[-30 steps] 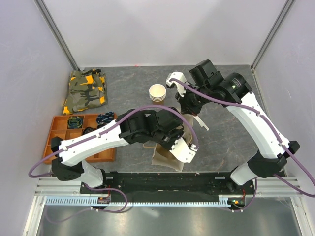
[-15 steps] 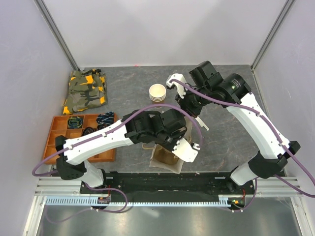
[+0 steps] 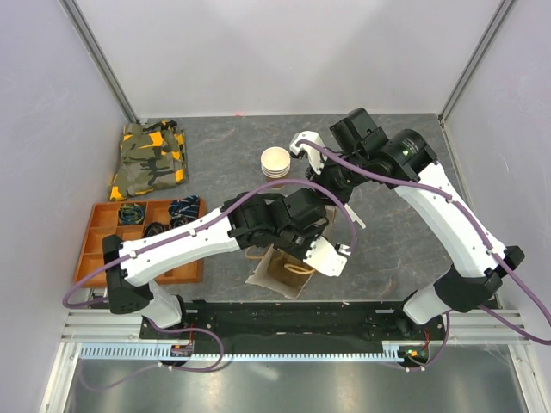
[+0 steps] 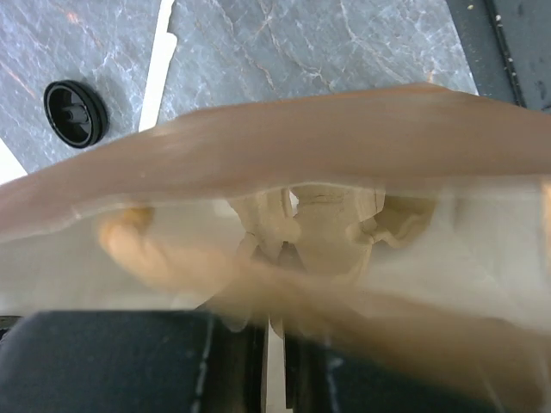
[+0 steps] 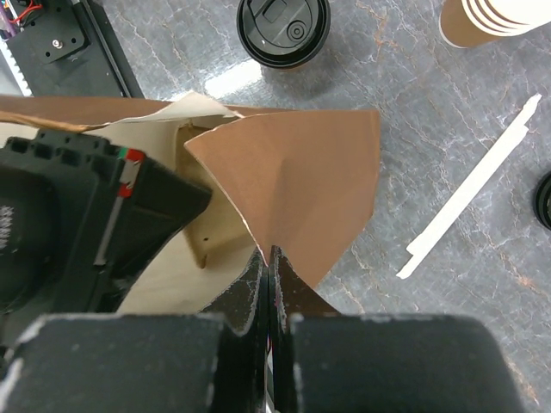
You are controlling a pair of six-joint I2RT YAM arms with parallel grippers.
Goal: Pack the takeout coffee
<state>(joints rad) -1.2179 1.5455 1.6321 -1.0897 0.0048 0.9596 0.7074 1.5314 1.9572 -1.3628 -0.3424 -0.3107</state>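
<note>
Bag (image 5: 293, 181), brown paper, mouth partly open, centre of the right wrist view. We log the right gripper (image 5: 271, 262) pinched tight on its flap. The left gripper (image 4: 274, 344) looks closed inside the bag, though that view is blurred. Coffee (image 5: 283, 30), black lid on, stands upper middle, outside the bag. Risk: pulling may tear the paper, or the bag may knock the coffee over.

White arms (image 3: 189, 242), black joints (image 3: 405, 153), purple cables (image 3: 293, 182)
</note>
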